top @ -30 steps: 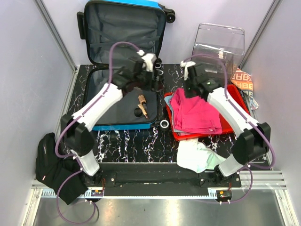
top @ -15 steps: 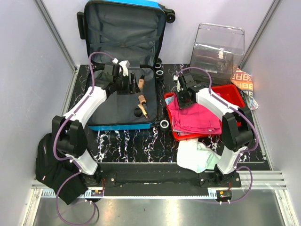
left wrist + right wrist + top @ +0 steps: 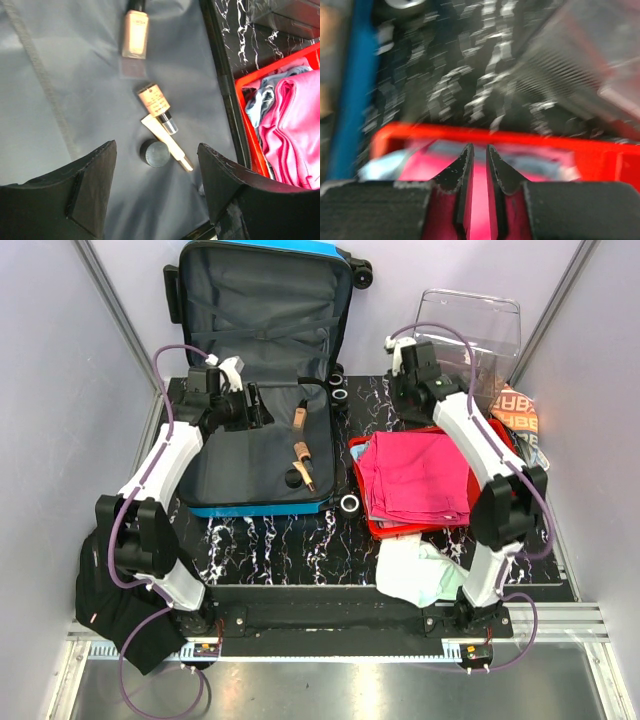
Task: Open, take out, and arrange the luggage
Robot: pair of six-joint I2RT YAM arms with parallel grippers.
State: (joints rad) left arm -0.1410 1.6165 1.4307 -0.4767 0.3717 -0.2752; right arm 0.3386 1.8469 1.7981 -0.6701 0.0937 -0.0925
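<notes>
The black marbled tabletop (image 3: pixel 290 550) carries the luggage (image 3: pixel 240 470) on its left half. It lies open: the base is flat and the lid stands up against the back wall. Its long axis runs from near edge to far, with the wheels along its right side and the black handle at far left.

The left gripper (image 3: pixel 262 405) hovers over the far end of the base, jaws wide apart, with only the grey lining (image 3: pixel 75 75) below them.

The right gripper (image 3: pixel 406 405) hangs over bare tabletop, clear of the luggage's right side and just past the red tray (image 3: pixel 600 155). Its jaws are nearly together, leaving a thin slit with nothing in it.

Three cosmetic bottles (image 3: pixel 156 105) and a black jar (image 3: pixel 155 153) lie on the lining.
</notes>
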